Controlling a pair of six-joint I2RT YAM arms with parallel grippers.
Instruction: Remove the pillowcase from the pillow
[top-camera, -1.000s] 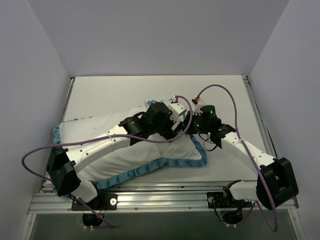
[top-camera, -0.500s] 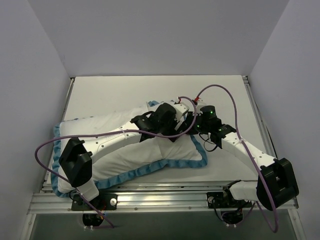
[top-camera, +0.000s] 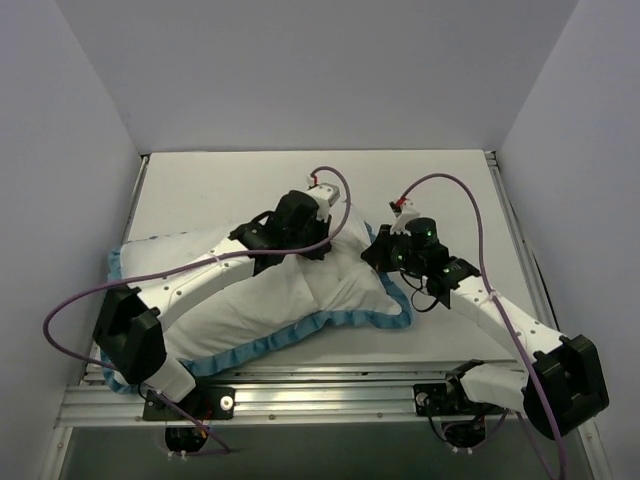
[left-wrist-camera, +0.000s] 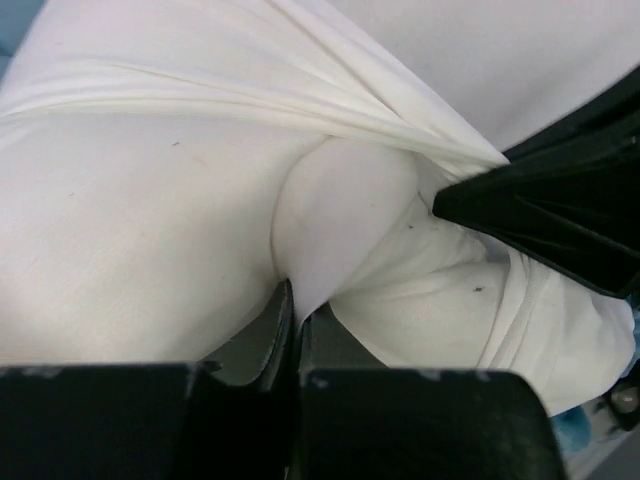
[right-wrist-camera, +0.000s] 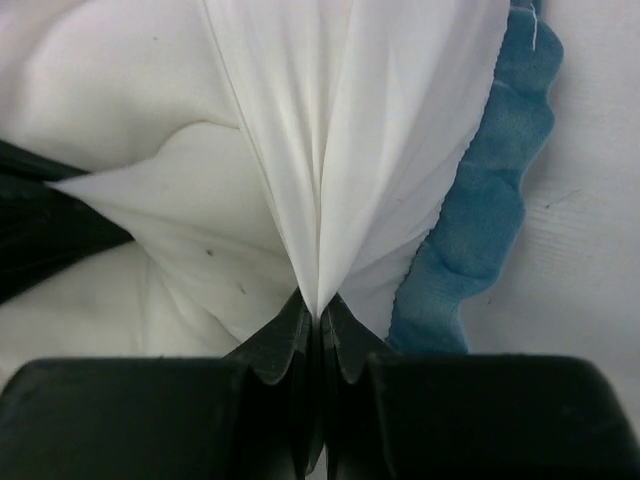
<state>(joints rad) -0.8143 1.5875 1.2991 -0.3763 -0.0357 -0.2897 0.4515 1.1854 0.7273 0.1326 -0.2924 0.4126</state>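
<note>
Tabletop bears pillowcase, pillow seemingly partly inside.

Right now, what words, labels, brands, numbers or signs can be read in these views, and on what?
None. No words, labels, brands, numbers or signs can be read in any view.
The pillowcase is plain white with blue ruffled trim, and the pillow is plain white, with no tag or print showing.
</note>
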